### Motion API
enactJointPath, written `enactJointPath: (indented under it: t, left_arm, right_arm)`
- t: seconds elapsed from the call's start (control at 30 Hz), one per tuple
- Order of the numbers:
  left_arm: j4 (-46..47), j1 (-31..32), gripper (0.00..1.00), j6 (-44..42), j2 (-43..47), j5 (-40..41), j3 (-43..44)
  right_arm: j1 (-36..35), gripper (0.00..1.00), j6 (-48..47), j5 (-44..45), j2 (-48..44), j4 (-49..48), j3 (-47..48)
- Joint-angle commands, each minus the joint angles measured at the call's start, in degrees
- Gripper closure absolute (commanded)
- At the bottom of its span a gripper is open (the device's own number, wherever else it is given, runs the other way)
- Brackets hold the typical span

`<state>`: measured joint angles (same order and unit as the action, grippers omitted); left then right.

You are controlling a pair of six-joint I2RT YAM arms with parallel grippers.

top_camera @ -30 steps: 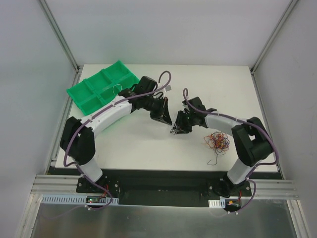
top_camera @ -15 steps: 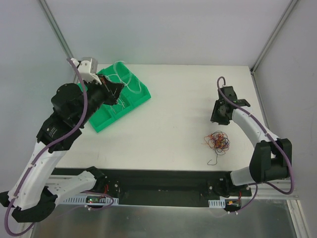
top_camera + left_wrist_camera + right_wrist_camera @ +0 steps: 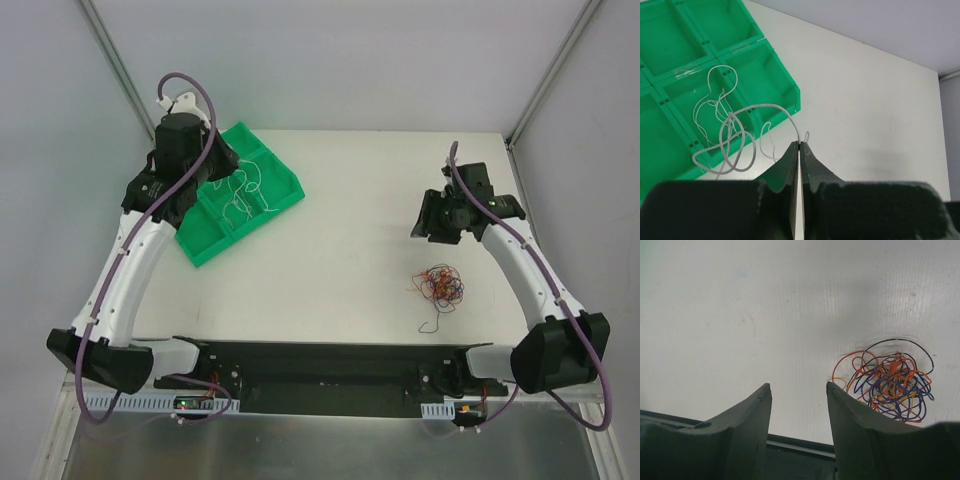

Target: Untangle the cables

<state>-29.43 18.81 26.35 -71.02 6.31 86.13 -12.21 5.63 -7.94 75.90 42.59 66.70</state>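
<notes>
Just ahead of my left gripper [image 3: 800, 146], whose tips are pinched together on a white cable [image 3: 742, 111], its loops spread over the green tray [image 3: 788, 95]. Beyond my right gripper [image 3: 797, 389], which stands apart and empty, the coloured clump [image 3: 891, 385] lies knotted on the bench [image 3: 740, 300]. I judge most of the untangling is left. No writing is readable.

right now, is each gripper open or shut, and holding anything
left gripper: shut on the white cable.
right gripper: open, holding nothing.
</notes>
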Motion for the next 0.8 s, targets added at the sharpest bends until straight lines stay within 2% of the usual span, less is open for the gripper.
enactJointPath:
  t: [0.0, 0.13, 0.33, 0.5, 0.77]
  left_arm:
    - [0.3, -5.0, 1.00, 10.0, -3.3, -5.6, 3.3]
    - [0.3, -8.7, 1.00, 13.7, -7.8, -7.8, 3.3]
    - [0.3, -10.7, 1.00, 13.2, -13.1, -7.2, 4.4]
    - [0.3, -11.6, 1.00, 11.6, -16.8, -4.9, 4.8]
    - [0.4, -13.9, 1.00, 11.7, -24.7, -6.2, 6.3]
  right_arm:
    - [-0.3, 0.49, -1.9, -2.4, -5.5, 6.5, 4.5]
    - [-0.2, 0.48, -3.0, -0.8, -10.3, 9.4, 4.1]
    - [-0.2, 0.45, -4.2, 3.4, -15.9, 12.0, 2.8]
    - [0.3, 0.44, -3.8, 3.7, -16.5, 12.4, 3.1]
    - [0.3, 0.44, -3.6, 4.3, -16.5, 14.9, 4.9]
